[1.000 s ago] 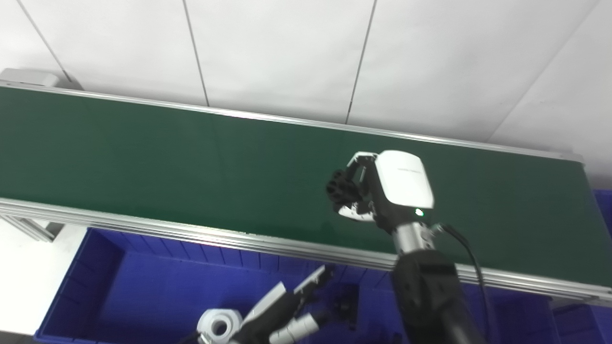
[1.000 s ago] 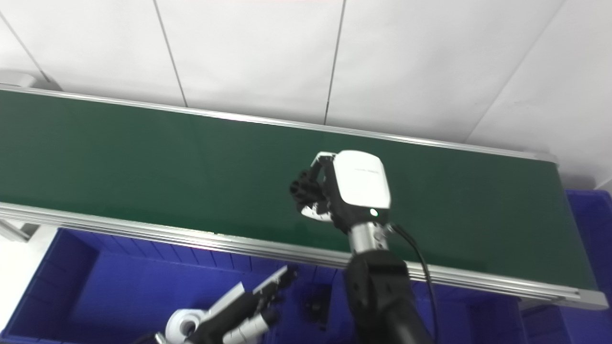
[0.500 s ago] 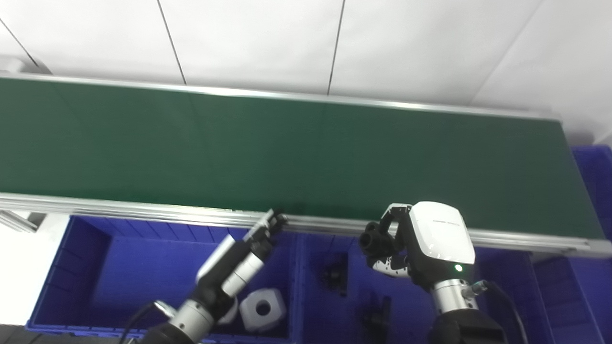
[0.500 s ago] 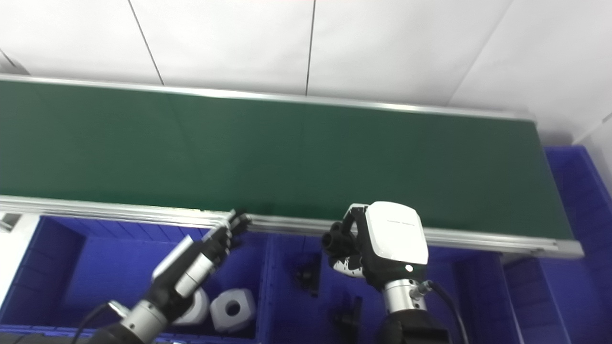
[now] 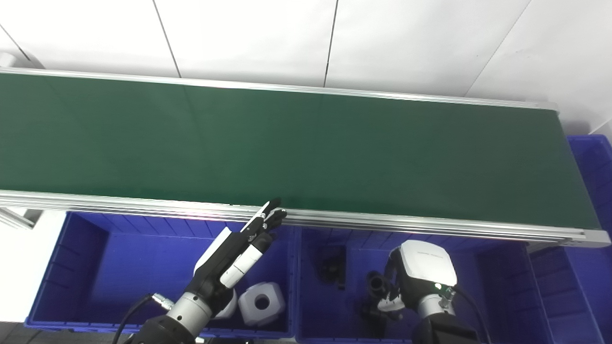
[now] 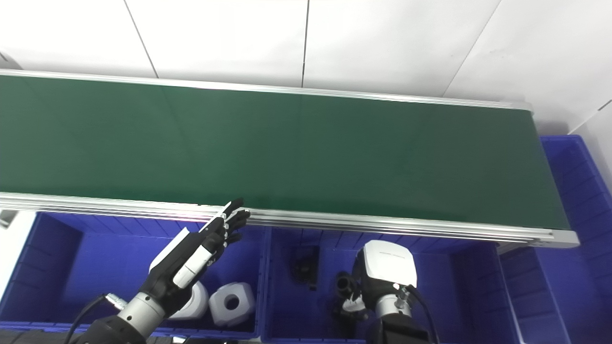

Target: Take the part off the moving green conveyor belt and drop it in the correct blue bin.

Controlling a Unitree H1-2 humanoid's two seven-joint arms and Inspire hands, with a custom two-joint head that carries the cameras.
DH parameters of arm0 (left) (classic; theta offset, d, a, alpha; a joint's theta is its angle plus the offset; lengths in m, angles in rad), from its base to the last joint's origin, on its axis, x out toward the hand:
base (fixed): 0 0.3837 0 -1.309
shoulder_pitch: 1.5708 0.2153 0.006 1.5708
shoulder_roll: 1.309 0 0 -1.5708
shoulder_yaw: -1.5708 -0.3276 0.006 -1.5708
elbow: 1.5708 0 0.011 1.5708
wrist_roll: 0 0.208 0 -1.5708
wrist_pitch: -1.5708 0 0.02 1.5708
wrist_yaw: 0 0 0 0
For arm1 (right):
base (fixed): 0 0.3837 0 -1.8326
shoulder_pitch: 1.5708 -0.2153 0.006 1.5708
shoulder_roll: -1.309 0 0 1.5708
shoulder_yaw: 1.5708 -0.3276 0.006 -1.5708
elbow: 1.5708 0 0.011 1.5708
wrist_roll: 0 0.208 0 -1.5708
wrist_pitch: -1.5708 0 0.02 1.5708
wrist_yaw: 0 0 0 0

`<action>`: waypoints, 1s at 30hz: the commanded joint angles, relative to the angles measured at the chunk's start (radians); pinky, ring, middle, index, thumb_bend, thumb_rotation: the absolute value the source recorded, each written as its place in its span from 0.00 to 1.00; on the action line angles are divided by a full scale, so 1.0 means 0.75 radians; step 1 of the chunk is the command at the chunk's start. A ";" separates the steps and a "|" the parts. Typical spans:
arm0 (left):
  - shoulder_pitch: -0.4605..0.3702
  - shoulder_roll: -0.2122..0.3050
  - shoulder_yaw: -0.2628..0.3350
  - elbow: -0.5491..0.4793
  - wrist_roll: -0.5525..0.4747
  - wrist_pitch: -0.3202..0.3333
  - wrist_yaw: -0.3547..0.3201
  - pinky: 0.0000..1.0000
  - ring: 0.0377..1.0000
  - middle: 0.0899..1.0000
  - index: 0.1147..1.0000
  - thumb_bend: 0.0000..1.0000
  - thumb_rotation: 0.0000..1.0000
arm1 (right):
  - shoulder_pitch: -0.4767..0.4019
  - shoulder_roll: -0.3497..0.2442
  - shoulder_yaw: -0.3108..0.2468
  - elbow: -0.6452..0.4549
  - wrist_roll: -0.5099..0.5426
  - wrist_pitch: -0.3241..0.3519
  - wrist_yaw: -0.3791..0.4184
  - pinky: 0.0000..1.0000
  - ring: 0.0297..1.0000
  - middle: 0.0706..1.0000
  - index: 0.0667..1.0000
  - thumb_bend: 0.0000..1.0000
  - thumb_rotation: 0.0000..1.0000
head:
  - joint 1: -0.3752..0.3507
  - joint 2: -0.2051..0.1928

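My right hand (image 5: pixel 423 274) is down inside the middle blue bin (image 5: pixel 497 267), shut on a black cylindrical part (image 5: pixel 376 283) that sticks out to its left. Two other black parts (image 5: pixel 332 267) lie on that bin's floor. My left hand (image 5: pixel 236 251) is open and empty, fingers stretched toward the belt's near rail, above the left blue bin (image 5: pixel 119 258). The green conveyor belt (image 5: pixel 287 148) carries nothing in view.
Two white parts (image 5: pixel 260 303) lie in the left bin. A third blue bin (image 5: pixel 593 157) stands at the right end of the belt. The belt's aluminium rail (image 5: pixel 382 222) runs just above the bins. A white wall is behind.
My right hand carried the black part off the belt, over the rail and down into the middle bin. My left hand rose toward the rail. The camera tilted downward.
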 commanded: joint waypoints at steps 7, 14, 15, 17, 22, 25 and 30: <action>0.003 -0.013 -0.010 -0.023 -0.001 -0.019 0.004 0.95 0.97 0.96 1.00 0.84 0.92 | -0.014 0.020 -0.019 -0.070 -0.085 -0.081 0.208 0.96 0.92 0.92 0.88 1.00 0.71 | 0.017 -0.009; 0.003 -0.013 -0.014 -0.013 0.001 -0.023 0.003 0.94 0.98 0.96 1.00 0.84 0.91 | 0.003 0.048 -0.033 -0.115 -0.007 -0.096 0.167 0.69 0.78 0.86 0.85 1.00 0.82 | 0.033 -0.019; 0.003 -0.012 -0.015 -0.009 0.000 -0.028 0.002 0.94 0.98 0.97 1.00 0.84 0.91 | 0.012 0.058 -0.037 -0.127 0.014 -0.092 0.157 0.65 0.76 0.84 0.85 1.00 0.85 | 0.046 -0.028; 0.008 -0.008 -0.018 -0.001 0.001 -0.042 0.000 0.95 0.98 0.97 1.00 0.84 0.91 | 0.056 0.107 -0.055 -0.201 0.163 -0.068 0.097 0.62 0.74 0.82 0.84 0.97 0.87 | 0.058 -0.039; 0.021 0.003 -0.018 0.034 0.009 -0.091 0.001 0.94 0.98 0.96 1.00 0.85 0.90 | 0.265 0.370 -0.082 -0.410 0.726 0.027 -0.064 0.61 0.71 0.76 0.78 0.73 0.89 | 0.113 -0.072; 0.023 0.010 -0.025 0.047 0.033 -0.102 0.005 0.95 0.99 0.96 1.00 0.87 0.91 | 0.446 0.488 -0.048 -0.398 1.129 -0.032 -0.200 0.68 0.76 0.79 0.79 0.72 0.93 | 0.123 -0.079; 0.027 0.028 -0.038 0.088 0.102 -0.147 0.023 1.00 0.99 0.96 1.00 0.88 0.96 | 0.480 0.411 -0.027 -0.143 1.511 -0.374 -0.407 0.76 0.84 0.85 0.85 0.83 1.00 | 0.155 -0.108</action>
